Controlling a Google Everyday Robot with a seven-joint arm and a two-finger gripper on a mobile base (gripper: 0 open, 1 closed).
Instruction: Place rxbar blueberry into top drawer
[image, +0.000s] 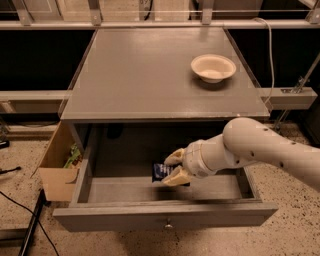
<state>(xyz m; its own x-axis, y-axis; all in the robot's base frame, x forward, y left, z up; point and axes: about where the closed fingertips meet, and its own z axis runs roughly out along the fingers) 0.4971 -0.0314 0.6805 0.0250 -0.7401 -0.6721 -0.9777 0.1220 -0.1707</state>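
Top drawer (165, 214) pulled open beneath the table (145, 75). The hand (167, 172) reaches in from the right, low inside the drawer, its two fingers (175, 156) closed on the dark blue snack bar (158, 171), held near the drawer floor. A cream bowl (213, 67) stands on the table; a cardboard box (56, 172) stands at left.

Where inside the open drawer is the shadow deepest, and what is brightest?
Camera view: deepest at the rear of the wide grey wooden drawer; the cream round bowl is brightest; the beige gripper, inside the drawer, grips a dim navy-blue snack bar.
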